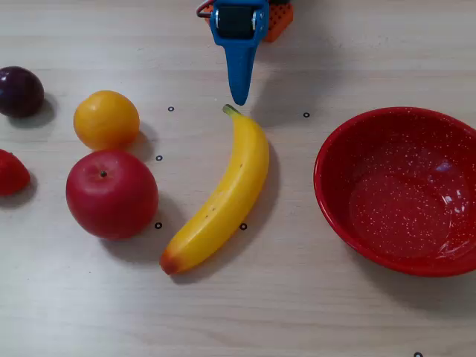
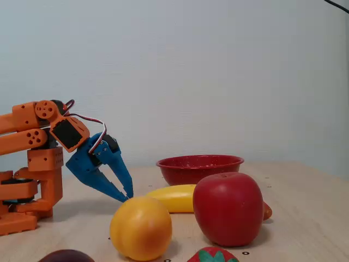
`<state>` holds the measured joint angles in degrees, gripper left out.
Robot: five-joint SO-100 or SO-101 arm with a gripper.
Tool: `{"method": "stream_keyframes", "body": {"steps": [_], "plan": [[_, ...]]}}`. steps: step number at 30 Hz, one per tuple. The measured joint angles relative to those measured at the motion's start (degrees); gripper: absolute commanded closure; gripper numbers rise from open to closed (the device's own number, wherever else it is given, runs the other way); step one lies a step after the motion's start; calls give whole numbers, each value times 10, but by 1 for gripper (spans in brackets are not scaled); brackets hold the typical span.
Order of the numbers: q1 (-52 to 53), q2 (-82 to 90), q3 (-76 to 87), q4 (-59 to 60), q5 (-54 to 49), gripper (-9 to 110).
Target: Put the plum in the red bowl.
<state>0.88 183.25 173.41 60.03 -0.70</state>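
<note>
- Fruit lies spread over your pale wood-grain surface [image 1: 312, 312], and nothing is in the jaws' grasp.
- Your plum [image 1: 20, 91] sits at the far left edge of a fixed view taken from above, dark and glossy, resting alone on the surface. In the low side view only its top [image 2: 66, 256] peeks in at the bottom edge.
- Just right of the plum from above you have the orange [image 1: 106, 119], and below that the red apple [image 1: 111, 193], the two nearly touching.
- A red strawberry-like fruit [image 1: 11, 172] is cut off by the left edge, below the plum.
- The banana [image 1: 223, 195] runs diagonally through the middle, its stem end pointing up toward the blue jaws [image 1: 239, 97].
- The red bowl [image 1: 331, 195] stands at the right, empty, well apart from the plum, with the banana and apple between them.
- Your jaws [image 2: 127, 197] point down and sit nearly closed, the tips close together, hovering just above the surface near the banana's stem end and touching no fruit.
- The orange arm [image 2: 32, 164] is folded back at the left of the side view.
</note>
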Motion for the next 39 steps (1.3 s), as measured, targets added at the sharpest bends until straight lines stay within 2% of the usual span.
{"method": "stream_keyframes", "body": {"steps": [4,16,22,29,39], "plan": [[-1,0,4,-36,4,101],[-1,-1,4,-36,19,101],[-4,-103,-15,-36,25,101],[-47,-250,-195,-35,29,101],[-177,-532,-492,76,105,101]]}}
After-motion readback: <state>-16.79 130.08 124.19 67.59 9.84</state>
